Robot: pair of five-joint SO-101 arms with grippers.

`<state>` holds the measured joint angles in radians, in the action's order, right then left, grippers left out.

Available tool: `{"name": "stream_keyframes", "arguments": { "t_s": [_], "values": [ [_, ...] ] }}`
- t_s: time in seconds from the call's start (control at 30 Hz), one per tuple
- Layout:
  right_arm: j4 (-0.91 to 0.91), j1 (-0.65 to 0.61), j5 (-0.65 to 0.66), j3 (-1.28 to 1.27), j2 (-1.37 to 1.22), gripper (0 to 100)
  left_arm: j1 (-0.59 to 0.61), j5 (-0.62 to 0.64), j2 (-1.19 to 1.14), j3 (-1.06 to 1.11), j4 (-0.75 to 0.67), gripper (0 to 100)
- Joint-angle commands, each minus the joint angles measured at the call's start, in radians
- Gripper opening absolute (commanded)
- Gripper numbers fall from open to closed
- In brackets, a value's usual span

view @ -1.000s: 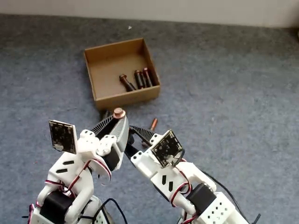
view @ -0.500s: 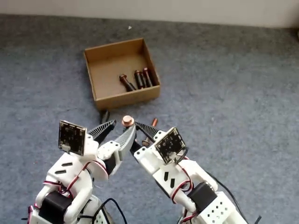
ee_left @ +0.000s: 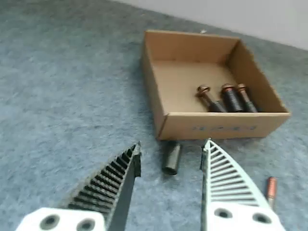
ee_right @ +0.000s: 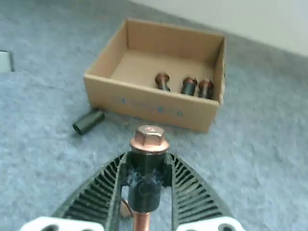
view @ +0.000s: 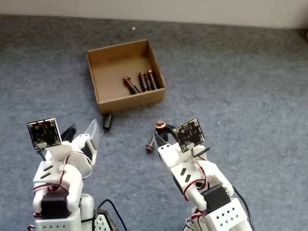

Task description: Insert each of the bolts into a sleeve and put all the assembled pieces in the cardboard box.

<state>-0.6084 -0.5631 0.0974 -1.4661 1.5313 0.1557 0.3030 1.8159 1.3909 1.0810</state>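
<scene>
My right gripper [ee_right: 147, 166] is shut on a black sleeve with a copper bolt through it [ee_right: 148, 144], held upright above the carpet in front of the cardboard box [ee_right: 144, 106]. In the high view this piece [view: 160, 126] shows just ahead of the right wrist. My left gripper [ee_left: 172, 147] is open, back from a loose black sleeve [ee_left: 171, 158] that lies near the box's front wall [ee_left: 221, 127]. The left gripper [view: 81, 131] sits at the left in the high view. A loose bolt [view: 150, 144] lies on the carpet below the right gripper. Three assembled pieces [view: 140, 82] lie in the box [view: 130, 101].
Grey carpet covers the whole floor, with open room to the right and left of the box. The loose sleeve [view: 108, 121] lies between the two arms, near the box's front left corner. A pale wall runs along the far edge.
The left gripper let go of the bolt-and-sleeve piece, opened and drew back to the left. The right gripper now holds the piece alone and has shifted right with it.
</scene>
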Motion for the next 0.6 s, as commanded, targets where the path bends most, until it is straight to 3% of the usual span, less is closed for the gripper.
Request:
{"name": "stream_keyframes", "arguments": {
  "t_s": [0.0, 0.17, 0.33, 0.57],
  "values": [
    [-0.030, 0.016, 0.002, 0.024, 0.012, 0.5, 0.107, -0.011, 0.007, 0.091, -0.005, 22],
    [-0.016, 0.013, 0.008, 0.101, -0.018, 0.5, 0.111, -0.012, 0.007, 0.180, -0.005, 22],
    [0.048, 0.013, 0.008, 0.254, -0.263, 0.5, 0.111, -0.012, 0.007, 0.202, -0.005, 22],
    [0.371, 0.013, 0.009, 0.486, -0.743, 0.5, 0.111, -0.012, 0.007, 0.217, -0.006, 22]
  ]
}}
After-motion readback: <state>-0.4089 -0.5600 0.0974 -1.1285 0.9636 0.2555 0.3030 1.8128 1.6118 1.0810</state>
